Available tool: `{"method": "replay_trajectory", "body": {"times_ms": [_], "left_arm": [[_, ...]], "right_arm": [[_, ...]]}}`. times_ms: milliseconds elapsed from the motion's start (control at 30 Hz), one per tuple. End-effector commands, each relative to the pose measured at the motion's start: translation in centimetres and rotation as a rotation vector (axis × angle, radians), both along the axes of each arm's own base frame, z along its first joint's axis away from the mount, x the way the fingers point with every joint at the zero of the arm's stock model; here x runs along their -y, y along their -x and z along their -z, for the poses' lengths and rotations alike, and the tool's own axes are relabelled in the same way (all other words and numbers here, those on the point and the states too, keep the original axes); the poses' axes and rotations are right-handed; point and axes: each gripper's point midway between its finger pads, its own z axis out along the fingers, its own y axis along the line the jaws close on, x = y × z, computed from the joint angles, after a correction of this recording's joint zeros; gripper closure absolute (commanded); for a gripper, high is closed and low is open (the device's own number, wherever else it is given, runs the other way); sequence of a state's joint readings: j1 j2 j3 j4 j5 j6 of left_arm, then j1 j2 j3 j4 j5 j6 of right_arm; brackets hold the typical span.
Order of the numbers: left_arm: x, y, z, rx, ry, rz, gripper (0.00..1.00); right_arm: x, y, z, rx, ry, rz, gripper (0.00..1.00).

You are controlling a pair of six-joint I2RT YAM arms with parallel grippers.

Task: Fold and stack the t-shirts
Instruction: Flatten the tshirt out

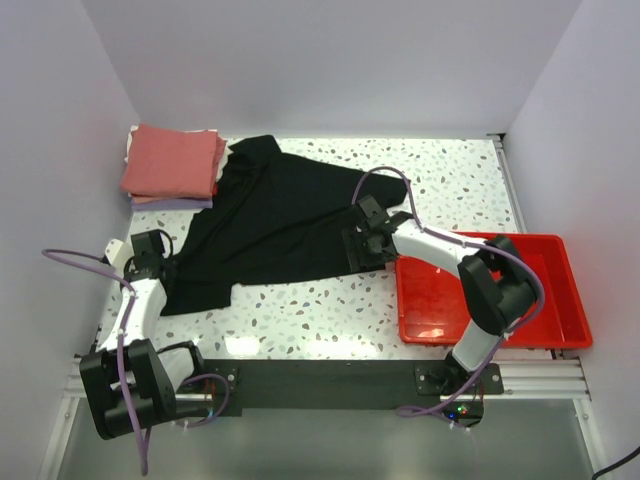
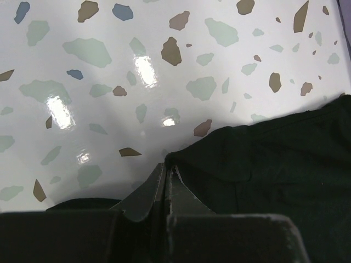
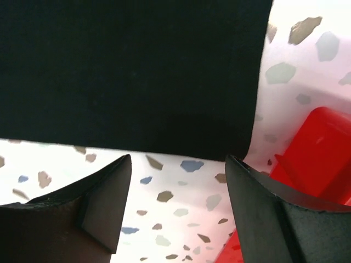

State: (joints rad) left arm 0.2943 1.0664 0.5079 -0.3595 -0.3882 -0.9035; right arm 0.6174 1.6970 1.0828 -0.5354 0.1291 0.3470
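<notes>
A large black t-shirt [image 1: 280,215] lies spread and rumpled across the middle of the table. My left gripper [image 1: 165,262] sits at its lower left corner. In the left wrist view this gripper [image 2: 167,167] is shut, pinching a raised edge of the black cloth [image 2: 274,164]. My right gripper [image 1: 352,248] is at the shirt's right edge. Seen from the right wrist, it [image 3: 178,160] is open, with only bare table between the fingers and the black hem [image 3: 131,71] just beyond the tips. A folded salmon-red t-shirt [image 1: 172,160] tops a stack at the back left, over a lavender one [image 1: 170,203].
A red plastic tray [image 1: 490,290] stands at the right, close beside my right arm; its corner [image 3: 318,148] shows just right of the right finger. The speckled tabletop [image 1: 330,310] is ringed by white walls on the left, back and right.
</notes>
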Motion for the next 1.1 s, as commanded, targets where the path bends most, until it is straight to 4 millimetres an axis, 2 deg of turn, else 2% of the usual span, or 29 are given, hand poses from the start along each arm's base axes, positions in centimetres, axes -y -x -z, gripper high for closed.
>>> {"method": "replay_trajectory", "body": {"times_ms": [0, 267, 600, 667, 767, 867, 1000, 1067], "left_arm": [[-0.5, -0.4, -0.7, 0.031, -0.024, -0.003, 1.0], [-0.6, -0.4, -0.6, 0.028, -0.025, -0.004, 1.0], [-0.5, -0.3, -0.7, 0.033, -0.023, -0.003, 1.0], [-0.5, -0.4, -0.7, 0.034, -0.022, 0.0, 1.0], [-0.5, -0.4, -0.8, 0.037, -0.023, -0.003, 1.0], [-0.5, -0.4, -0.8, 0.039, -0.021, -0.007, 1.0], [-0.2, -0.6, -0.9, 0.05, -0.007, 0.005, 1.0], [0.4, -1.1, -1.1, 0.074, 0.016, 0.033, 1.0]], "right_arm": [[2.1, -2.0, -0.2, 0.067, 0.128, 0.053, 0.28], [2.5, -1.9, 1.2, 0.047, 0.153, 0.1, 0.28], [0.4, -0.9, 4.1, -0.043, 0.062, 0.08, 0.28], [-0.5, -0.4, 4.4, -0.065, 0.012, 0.056, 0.33], [-1.0, 0.5, 4.6, -0.091, -0.033, 0.048, 0.46], [-0.7, 1.1, 4.3, -0.087, -0.037, 0.056, 0.65], [-0.3, 1.2, 2.6, -0.042, -0.043, 0.067, 0.82], [-0.3, 1.1, 1.6, -0.018, -0.053, 0.069, 0.86]]}}
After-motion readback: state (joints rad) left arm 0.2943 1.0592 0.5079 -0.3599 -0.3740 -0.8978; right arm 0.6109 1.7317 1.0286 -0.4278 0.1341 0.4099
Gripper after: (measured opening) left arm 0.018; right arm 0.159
